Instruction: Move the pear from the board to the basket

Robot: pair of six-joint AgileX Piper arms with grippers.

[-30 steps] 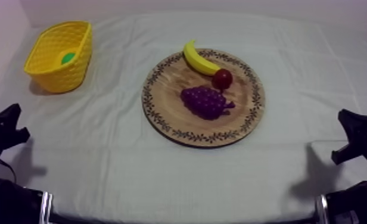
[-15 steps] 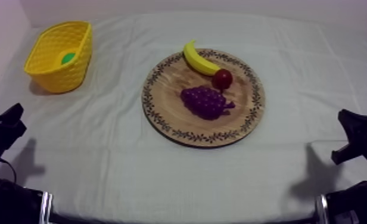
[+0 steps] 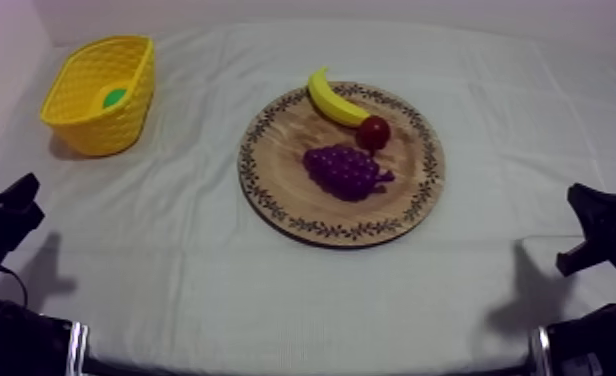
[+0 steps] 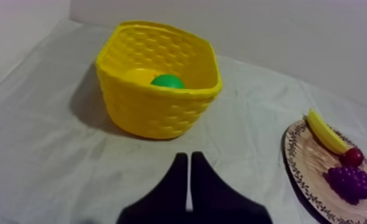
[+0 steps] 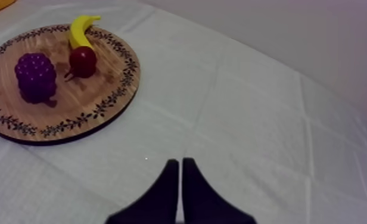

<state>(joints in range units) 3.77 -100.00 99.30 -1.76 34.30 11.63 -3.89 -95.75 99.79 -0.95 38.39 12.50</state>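
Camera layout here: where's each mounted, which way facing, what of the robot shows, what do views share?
Top view: above the table, slanting down on yellow basket, pear inside it, and wooden board; left arm and right arm at the lower edges.
Left wrist view: on the left arm, facing the basket; left gripper shut, empty.
Right wrist view: on the right arm, facing the board; right gripper shut, empty.
Shared: the board with banana, grapes and small red fruit appears in all three.
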